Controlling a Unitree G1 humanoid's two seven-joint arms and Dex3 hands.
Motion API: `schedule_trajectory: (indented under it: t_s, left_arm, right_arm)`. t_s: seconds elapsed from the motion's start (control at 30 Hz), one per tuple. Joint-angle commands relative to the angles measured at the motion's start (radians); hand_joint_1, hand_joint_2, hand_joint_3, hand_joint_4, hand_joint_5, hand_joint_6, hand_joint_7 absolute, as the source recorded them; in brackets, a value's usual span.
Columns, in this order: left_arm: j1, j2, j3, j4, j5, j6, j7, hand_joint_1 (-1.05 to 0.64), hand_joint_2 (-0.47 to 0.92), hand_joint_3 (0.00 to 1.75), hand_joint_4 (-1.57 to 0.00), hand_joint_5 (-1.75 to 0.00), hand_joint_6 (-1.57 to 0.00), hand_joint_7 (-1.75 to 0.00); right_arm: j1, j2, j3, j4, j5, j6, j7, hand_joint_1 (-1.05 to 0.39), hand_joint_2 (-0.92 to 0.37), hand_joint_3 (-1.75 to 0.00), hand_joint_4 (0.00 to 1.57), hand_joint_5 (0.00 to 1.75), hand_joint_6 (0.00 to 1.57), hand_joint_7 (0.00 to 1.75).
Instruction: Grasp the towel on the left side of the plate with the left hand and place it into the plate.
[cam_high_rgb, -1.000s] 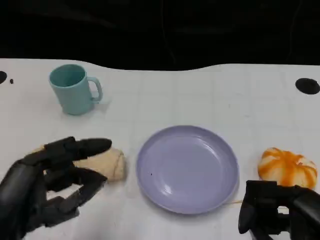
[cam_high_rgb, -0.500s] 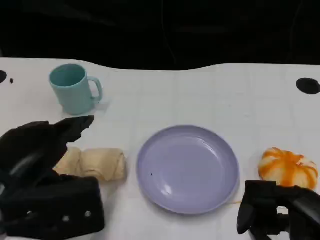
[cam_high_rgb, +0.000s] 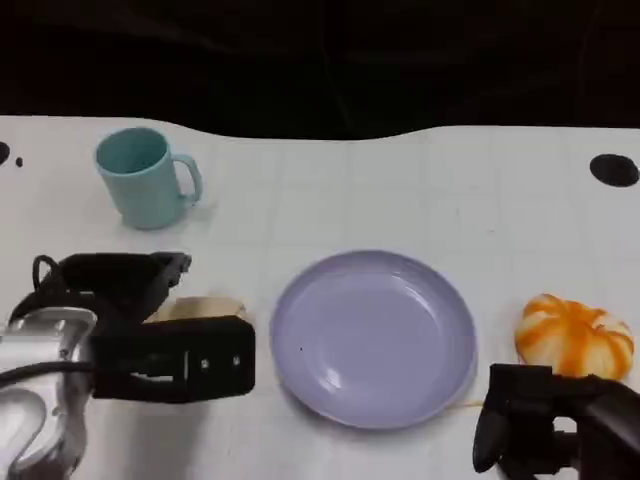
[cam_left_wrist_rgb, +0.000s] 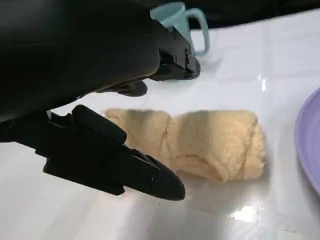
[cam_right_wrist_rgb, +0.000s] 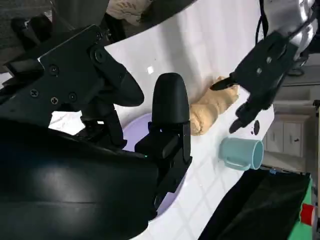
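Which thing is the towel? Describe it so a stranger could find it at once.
Start at the big lilac plate in the middle of the white table. Just beside its rim on the robot's left lies the towel, under the left hand. It is a soft beige roll lying on its side, unlike the hard teal mug or the orange-striped pumpkin.

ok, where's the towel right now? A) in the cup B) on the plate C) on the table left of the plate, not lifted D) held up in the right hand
C: the towel lies flat on the table beside the plate, with the left hand spread over it and not closed on it.
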Motion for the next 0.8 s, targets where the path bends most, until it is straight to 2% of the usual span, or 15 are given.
schedule_trajectory:
  t_s: [0.03, 0.2, 0.3, 0.33, 0.4, 0.43, 0.47, 0.5, 0.53, 0.6, 0.67, 0.73, 0.8]
  left_arm:
    - [-0.050, -0.044, -0.025, 0.177, -0.001, -0.032, 0.059, -0.61, 0.90, 0.00, -0.34, -0.11, -0.27, -0.02]
    - [-0.076, -0.075, -0.033, 0.371, -0.031, -0.112, 0.143, -0.55, 0.92, 0.03, -0.39, -0.09, -0.32, -0.02]
    - [-0.062, -0.082, -0.025, 0.432, -0.051, -0.169, 0.233, -0.44, 0.92, 0.11, -0.62, -0.17, -0.52, -0.07]
    - [-0.056, -0.083, -0.020, 0.447, -0.059, -0.193, 0.273, -0.37, 0.92, 0.16, -0.77, -0.26, -0.69, -0.11]
    - [-0.035, -0.079, -0.004, 0.474, -0.069, -0.271, 0.403, -0.33, 0.92, 0.20, -0.92, -0.40, -0.91, -0.14]
    - [-0.029, -0.077, -0.001, 0.483, -0.068, -0.297, 0.454, -0.34, 0.92, 0.23, -0.87, -0.85, -1.02, -0.22]
    - [-0.022, -0.074, 0.004, 0.484, -0.069, -0.325, 0.505, -0.35, 0.92, 0.26, -0.76, -1.30, -0.96, -0.52]
    - [-0.018, -0.072, 0.009, 0.484, -0.070, -0.343, 0.540, -0.35, 0.92, 0.28, -0.72, -1.52, -0.88, -0.68]
    - [-0.011, -0.069, 0.020, 0.466, -0.075, -0.358, 0.574, -0.34, 0.92, 0.29, -0.71, -1.63, -0.84, -0.79]
    - [-0.001, -0.068, 0.044, 0.438, -0.082, -0.379, 0.630, -0.30, 0.92, 0.22, -0.76, -1.72, -0.76, -1.05]
    - [0.002, -0.071, 0.071, 0.415, -0.099, -0.395, 0.664, -0.27, 0.92, 0.22, -0.81, -1.74, -0.61, -1.48]
    - [0.003, -0.073, 0.100, 0.387, -0.117, -0.422, 0.698, -0.25, 0.91, 0.25, -0.84, -1.74, -0.58, -1.68]
    - [0.004, -0.076, 0.119, 0.344, -0.127, -0.423, 0.701, -0.24, 0.75, 0.61, -0.88, -1.75, -0.58, -1.73]
  right_arm:
    - [0.009, -0.007, -0.002, -0.021, 0.006, 0.000, -0.002, -0.09, -0.50, -1.24, 0.73, 1.74, 0.65, 1.49]
    - [0.013, -0.010, 0.000, -0.031, 0.003, 0.005, -0.004, -0.10, -0.50, -1.23, 0.74, 1.73, 0.65, 1.49]
    - [0.013, -0.009, -0.001, -0.039, 0.005, 0.016, -0.008, -0.10, -0.50, -1.24, 0.74, 1.73, 0.66, 1.49]
    - [0.013, -0.009, -0.001, -0.039, 0.005, 0.015, -0.007, -0.10, -0.50, -1.24, 0.74, 1.73, 0.66, 1.49]
    - [0.012, -0.009, -0.002, -0.037, 0.005, 0.011, -0.005, -0.10, -0.50, -1.24, 0.74, 1.72, 0.66, 1.49]
    - [0.011, -0.009, -0.003, -0.035, 0.006, 0.009, -0.004, -0.10, -0.50, -1.24, 0.75, 1.72, 0.66, 1.49]
    - [0.010, -0.008, -0.003, -0.032, 0.008, 0.006, -0.002, -0.10, -0.50, -1.25, 0.75, 1.73, 0.66, 1.49]
    - [0.010, -0.007, -0.003, -0.030, 0.009, 0.005, -0.002, -0.10, -0.50, -1.25, 0.75, 1.73, 0.66, 1.49]
    - [0.009, -0.009, -0.002, -0.030, 0.003, 0.002, -0.003, -0.11, -0.50, -1.25, 0.75, 1.72, 0.66, 1.49]
    - [0.007, -0.011, 0.000, -0.028, -0.002, 0.001, -0.003, -0.11, -0.49, -1.25, 0.75, 1.72, 0.66, 1.48]
    - [0.005, -0.007, 0.002, -0.028, 0.000, 0.008, -0.006, -0.11, -0.49, -1.25, 0.75, 1.71, 0.67, 1.48]
    - [0.004, -0.006, 0.007, -0.025, -0.001, 0.007, -0.007, -0.10, -0.49, -1.25, 0.75, 1.72, 0.67, 1.48]
    - [0.002, -0.007, 0.011, -0.024, -0.004, 0.009, -0.007, -0.10, -0.49, -1.25, 0.75, 1.72, 0.67, 1.48]
